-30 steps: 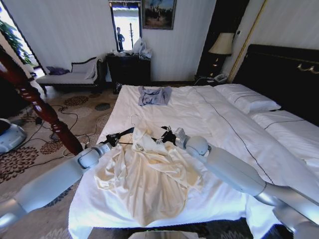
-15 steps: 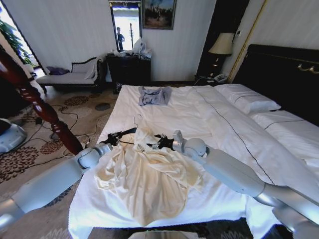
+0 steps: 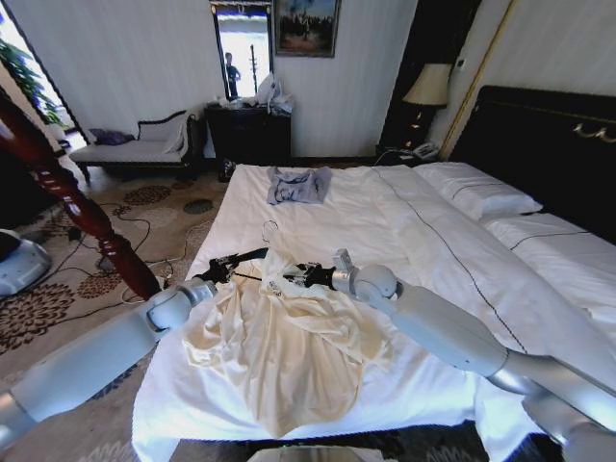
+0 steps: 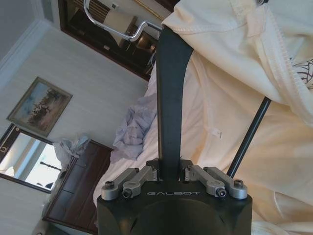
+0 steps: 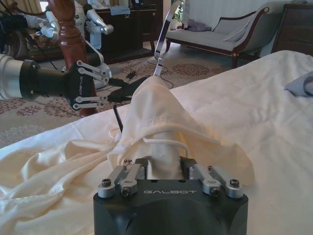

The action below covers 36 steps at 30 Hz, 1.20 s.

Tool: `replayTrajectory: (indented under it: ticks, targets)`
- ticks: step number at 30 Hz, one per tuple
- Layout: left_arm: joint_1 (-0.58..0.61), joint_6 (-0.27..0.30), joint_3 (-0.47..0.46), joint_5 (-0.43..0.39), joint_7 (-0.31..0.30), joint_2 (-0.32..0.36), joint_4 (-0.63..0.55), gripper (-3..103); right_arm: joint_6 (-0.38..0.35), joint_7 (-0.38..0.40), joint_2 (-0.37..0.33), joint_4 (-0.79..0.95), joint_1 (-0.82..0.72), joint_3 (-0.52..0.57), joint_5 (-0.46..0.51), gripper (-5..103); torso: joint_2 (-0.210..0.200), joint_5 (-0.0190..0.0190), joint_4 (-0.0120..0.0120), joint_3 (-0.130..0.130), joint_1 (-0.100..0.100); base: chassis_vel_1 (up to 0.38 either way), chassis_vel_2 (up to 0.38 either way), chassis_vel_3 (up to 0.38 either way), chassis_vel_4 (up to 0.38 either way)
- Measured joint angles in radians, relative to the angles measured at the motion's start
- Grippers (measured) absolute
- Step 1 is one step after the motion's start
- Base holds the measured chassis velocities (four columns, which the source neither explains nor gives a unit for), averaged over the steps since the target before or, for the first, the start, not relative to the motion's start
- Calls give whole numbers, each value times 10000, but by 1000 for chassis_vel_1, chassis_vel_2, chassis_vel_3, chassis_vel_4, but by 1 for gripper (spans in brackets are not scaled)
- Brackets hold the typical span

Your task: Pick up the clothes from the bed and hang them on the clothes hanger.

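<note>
On the bed (image 3: 385, 221), near its foot edge, my L gripper (image 3: 223, 266) clamps one arm of the clothes hanger (image 4: 168, 78). R gripper (image 3: 310, 277), just beside, is closing on the clothes (image 3: 279, 346) at the collar. Collar's draped over one hanger end, rest lies on the duvet; I'd say approx. halfway, other shoulder and lift left.

1. Clothes (image 3: 279, 337): soft cream cloth, matt, much wrinkled, stitched hems; bunched over the hanger end just ahead of the right gripper (image 5: 166, 164).
2. Clothes hanger (image 4: 170, 93): smooth dark arm, plastic-looking, slight sheen, clamped in the left gripper (image 4: 171, 171); hook is bright polished wire.
3. Both grippers: matt black housings, brushed silver metal linkages.
4. Bed (image 3: 404, 231): white matt cloth beneath both grippers.
5. Wooden post (image 5: 71, 44) beyond the left gripper: glossy reddish-brown turned wood.
</note>
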Motion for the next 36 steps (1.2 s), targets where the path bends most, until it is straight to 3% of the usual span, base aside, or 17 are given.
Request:
replayTrajectory:
  ticks: [2, 5, 15, 17, 19, 23, 25, 26, 27, 29, 31, 32, 36]
  targets:
    - [42, 0, -40, 14, -12, 3, -6, 19, -10, 4, -9, 13, 5, -4, 53, 36, 0, 0, 0, 0, 0, 0, 0, 0, 0]
    - [165, -49, -181, 104, -57, 12, -16, 19, -25, -17, -36, 96, 10, -43, 210, 22, 0, 0, -1, 0, -1, 0, 0, 0, 0]
    - [505, 100, -449, 133, -415, 119, -169, 15, -11, 79, -49, 157, 32, -100, 466, 21, 1, 0, -1, 0, 0, 0, 0, 0, 0]
    - [619, 236, -586, 100, -549, 197, -173, 24, 10, 133, -57, 110, 44, -98, 451, 21, 0, 0, 0, 0, -1, 0, 0, 0, 0]
    - [682, 252, -645, 98, -607, 228, -209, 24, 25, 186, -58, 104, 46, -99, 427, 18, 0, 3, 3, 0, -1, 0, 0, 0, 0]
    - [1098, 309, -1181, 90, -794, 380, -380, 45, 115, 193, -72, 164, 69, -108, 410, 16, 1, 2, -3, 0, -1, 0, 0, 0, 0]
    - [1202, 313, -1325, 83, -816, 417, -415, 45, 123, 194, -85, 178, 73, -107, 411, 16, 1, 0, -3, 0, -1, 0, 0, 0, 0]
    - [1570, 318, -1787, 65, -871, 543, -531, 57, 135, 194, -110, 203, 74, -102, 417, 16, 1, 0, -2, 0, 0, 0, 0, 0, 0]
    - [1869, 319, -2110, 58, -902, 626, -618, 57, 143, 194, -130, 213, 73, -87, 428, 16, 1, 1, -2, 0, 0, 0, 0, 0, 0]
    - [2500, 321, -2739, 20, -972, 774, -817, 68, 149, 210, -164, 238, 60, -35, 495, 16, 1, -2, 2, 0, 0, 0, 0, 0, 0]
    - [2895, 322, -3094, -44, -1026, 881, -976, 68, 153, 232, -181, 261, 41, 5, 561, 16, 1, -1, 2, 0, 0, 0, 0, 0, 0]
    - [3445, 334, -3585, -158, -1091, 1053, -1235, 78, 155, 271, -224, 303, 8, 78, 663, 16, 1, -1, 5, 0, -1, 0, 0, 0, 0]
    - [4043, 352, -4132, -371, -1289, 1375, -1671, 89, 191, 296, -360, 398, -108, 276, 796, 16, 1, 2, 3, 0, -1, 0, 0, 0, 0]
